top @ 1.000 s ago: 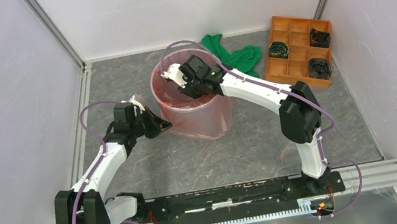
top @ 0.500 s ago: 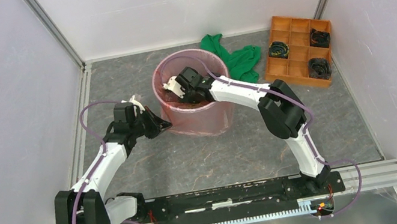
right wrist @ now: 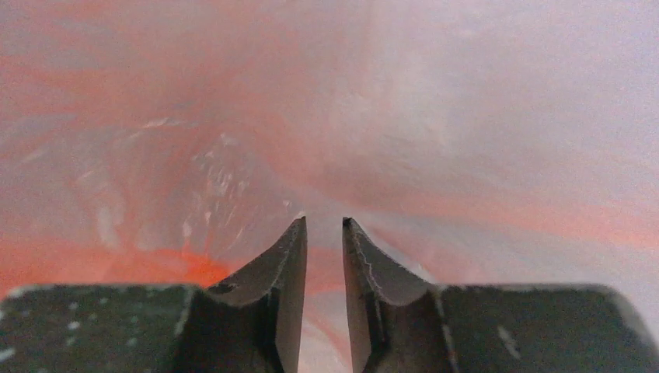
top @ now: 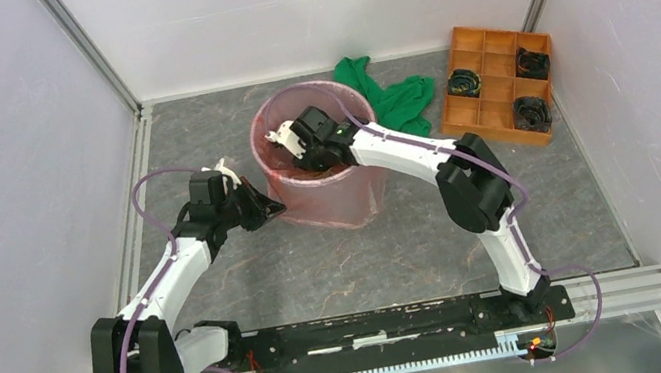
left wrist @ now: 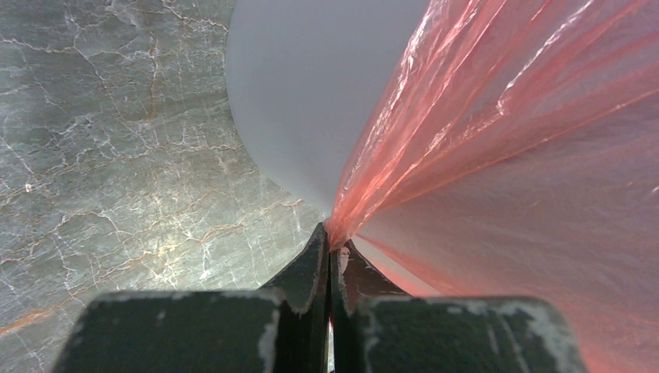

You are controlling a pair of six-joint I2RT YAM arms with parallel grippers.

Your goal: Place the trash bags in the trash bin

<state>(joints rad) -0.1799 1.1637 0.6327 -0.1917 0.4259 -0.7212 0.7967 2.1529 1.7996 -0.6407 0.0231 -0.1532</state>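
The light-grey trash bin (top: 350,205) stands mid-table, and the thin red-orange trash bag (top: 309,200) lines it and drapes over its outside. Left of the bin, low on its side, my left gripper (top: 276,212) is shut on a bunched edge of the bag (left wrist: 505,155); its tips (left wrist: 332,237) pinch the film against the grey bin wall (left wrist: 303,93). My right gripper (top: 299,154) reaches down inside the bin. Its jaws (right wrist: 324,221) stand a narrow gap apart with nothing between them, and red film (right wrist: 194,155) fills the view ahead.
A green cloth (top: 387,96) lies behind the bin to the right. An orange compartment tray (top: 495,83) with black items sits at the back right. White walls close in the table on three sides.
My right gripper has sunk deeper into the bin and shifted a little toward me. The left arm has kept still, holding the bag.
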